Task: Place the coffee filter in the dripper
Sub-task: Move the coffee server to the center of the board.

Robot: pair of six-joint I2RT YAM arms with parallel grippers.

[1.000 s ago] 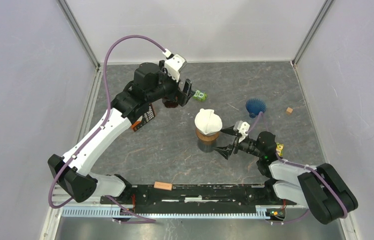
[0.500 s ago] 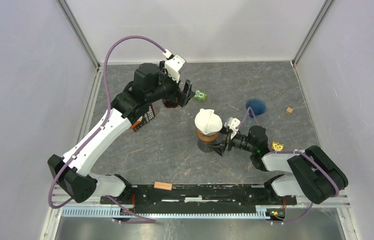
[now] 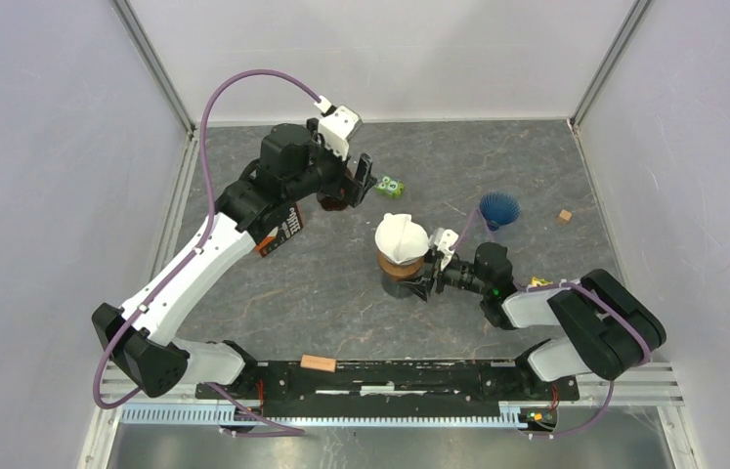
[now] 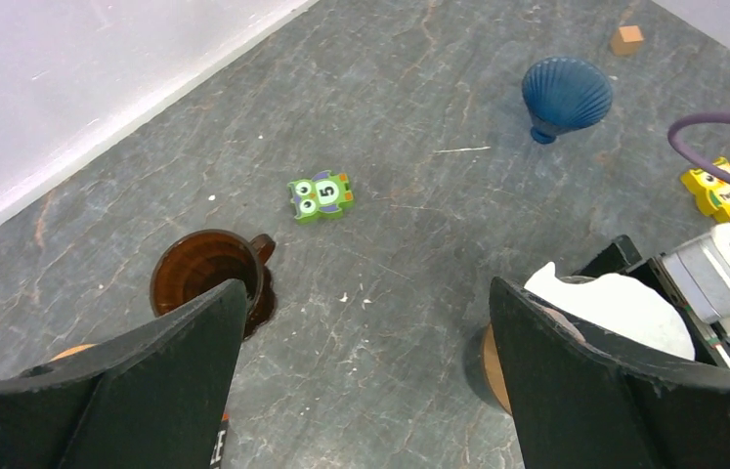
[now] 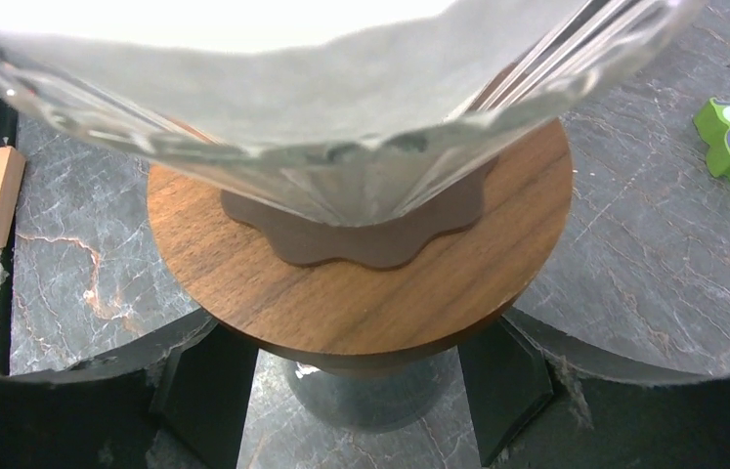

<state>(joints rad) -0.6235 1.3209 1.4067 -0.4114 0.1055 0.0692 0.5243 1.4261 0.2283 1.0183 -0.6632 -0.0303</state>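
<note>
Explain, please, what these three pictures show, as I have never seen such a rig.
Two robot arms are bolted at the near edge of a table. One picture looks down from above; the other two come from cameras on each wrist. The left gripper hangs open near a brown mug and a green owl block. The right gripper is closing, its fingers either side of the wooden-topped stand under the dripper, where the white coffee filter sits. A blue shell lies further off. Nothing is held.
</note>
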